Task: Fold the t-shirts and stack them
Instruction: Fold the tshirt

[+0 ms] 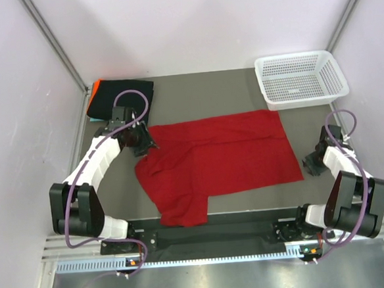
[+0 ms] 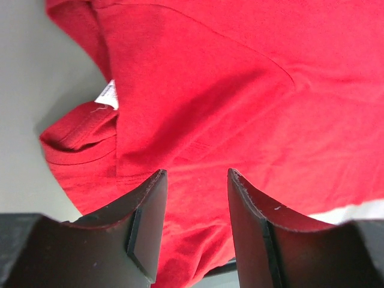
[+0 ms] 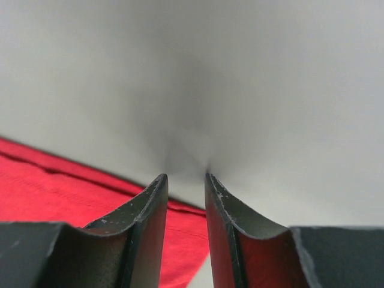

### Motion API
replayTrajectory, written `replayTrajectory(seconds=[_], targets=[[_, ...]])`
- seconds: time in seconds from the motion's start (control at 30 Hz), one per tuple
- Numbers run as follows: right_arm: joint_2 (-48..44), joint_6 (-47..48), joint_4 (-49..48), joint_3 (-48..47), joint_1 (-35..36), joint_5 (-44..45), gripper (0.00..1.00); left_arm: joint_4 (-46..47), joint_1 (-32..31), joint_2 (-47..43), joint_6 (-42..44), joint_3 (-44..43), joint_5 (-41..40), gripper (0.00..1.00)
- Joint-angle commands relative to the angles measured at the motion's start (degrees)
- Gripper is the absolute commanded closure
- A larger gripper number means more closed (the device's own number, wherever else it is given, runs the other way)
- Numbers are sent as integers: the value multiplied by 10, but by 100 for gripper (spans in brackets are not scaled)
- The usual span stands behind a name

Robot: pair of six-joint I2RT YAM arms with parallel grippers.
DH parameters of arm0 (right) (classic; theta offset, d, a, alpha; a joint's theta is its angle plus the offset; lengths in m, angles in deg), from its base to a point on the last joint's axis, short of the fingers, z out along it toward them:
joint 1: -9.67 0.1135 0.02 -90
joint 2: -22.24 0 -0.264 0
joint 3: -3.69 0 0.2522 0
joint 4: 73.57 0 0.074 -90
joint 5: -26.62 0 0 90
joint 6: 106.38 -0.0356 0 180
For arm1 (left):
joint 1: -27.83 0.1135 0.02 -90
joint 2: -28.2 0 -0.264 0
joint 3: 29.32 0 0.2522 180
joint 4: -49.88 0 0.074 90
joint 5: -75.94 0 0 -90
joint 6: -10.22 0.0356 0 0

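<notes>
No readable text, brand or number in any view. Only candidate is a small white neck tag (image 2: 108, 96) on the red t-shirt (image 2: 240, 108), seen in the left wrist view. It is partly tucked under the cloth, and any print on it is too blurred to read.

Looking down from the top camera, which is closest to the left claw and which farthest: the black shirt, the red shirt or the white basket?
1. The red t-shirt, directly under the left gripper, at the shirt's back left corner.
2. The black t-shirt, folded in the back left corner, just behind the gripper.
3. The white basket, far across in the back right corner.
</notes>
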Motion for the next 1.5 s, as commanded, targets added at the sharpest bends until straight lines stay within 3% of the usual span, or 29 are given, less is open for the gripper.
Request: replayTrajectory(seconds=[0.0,0.23,0.33,0.53,0.8,0.93,0.97,1.03,1.13,1.33,1.47], targets=[[-20,-3,33,10,-18,43,68,9,-2,-23,33,-4,39,50],[-50,6,76,-31,-17,1,66,29,-33,-39,16,53,60,51],[-61,-16,90,-33,-11,-43,65,57,-87,-44,-6,74,44,52],[-43,-67,86,-10,27,-96,63,101,-182,29,-28,80,24,54],[19,-90,58,0,34,-52,63,153,-246,100,-43,93,22,57],[43,-83,61,9,34,-17,70,171,-277,123,-56,116,7,60],[46,-80,64,12,34,-11,77,181,-282,126,-60,122,3,60],[48,-73,73,12,34,13,82,189,-304,131,-74,146,-16,62],[39,-64,88,10,32,41,99,191,-335,130,-93,170,-36,64],[12,-28,133,3,30,75,100,161,-408,92,-144,198,-96,66],[-24,-19,157,6,27,98,100,157,-418,59,-173,238,-118,66]])
